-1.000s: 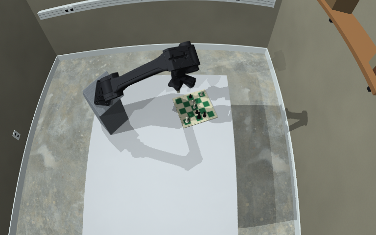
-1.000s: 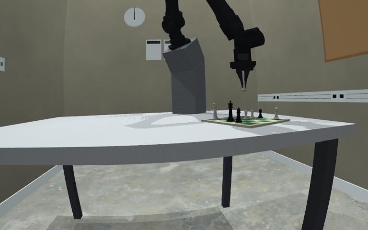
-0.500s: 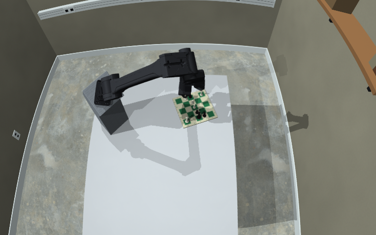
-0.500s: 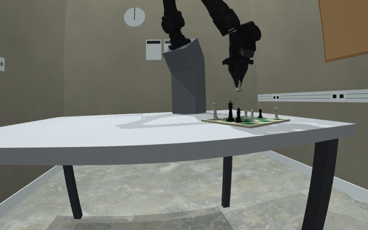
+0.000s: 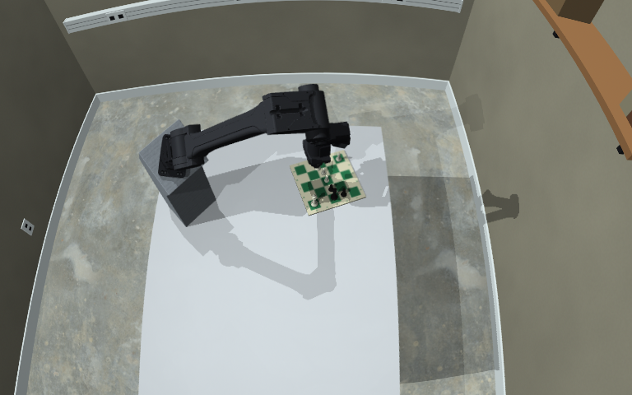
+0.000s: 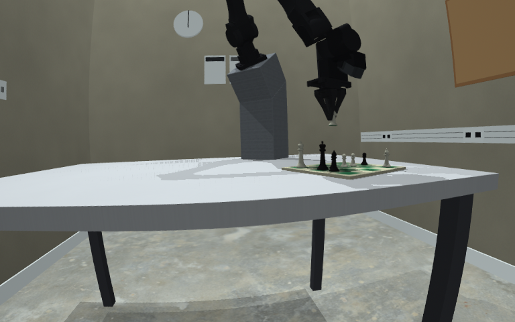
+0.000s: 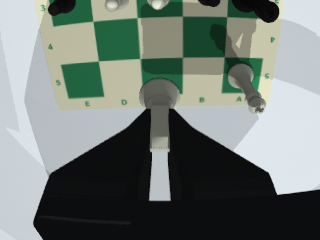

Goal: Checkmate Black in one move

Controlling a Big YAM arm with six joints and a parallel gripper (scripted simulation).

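I have the tool (image 6: 332,115) clamped on a white chess piece (image 6: 332,122), held upright by its upper part with the round base hanging below the fingertips. From the exterior view the piece is well above the chessboard (image 6: 395,167), clear of every standing piece. From the wrist view its base (image 7: 160,94) sits over the board's near edge, about above the dark square of rank 5 in the C file; I cannot tell the exact square from height.

On the board I count a tall white piece (image 6: 300,155) at the near left corner, a black king (image 6: 322,155) and a shorter black piece (image 6: 333,161) beside it, two white pawns (image 6: 344,159) close together behind them, a small black pawn (image 6: 364,158) further right, and another white piece (image 6: 386,157) at the far right corner. All stand upright.

The board lies on the white counter (image 6: 151,186), near the arm's grey pedestal (image 6: 261,113)
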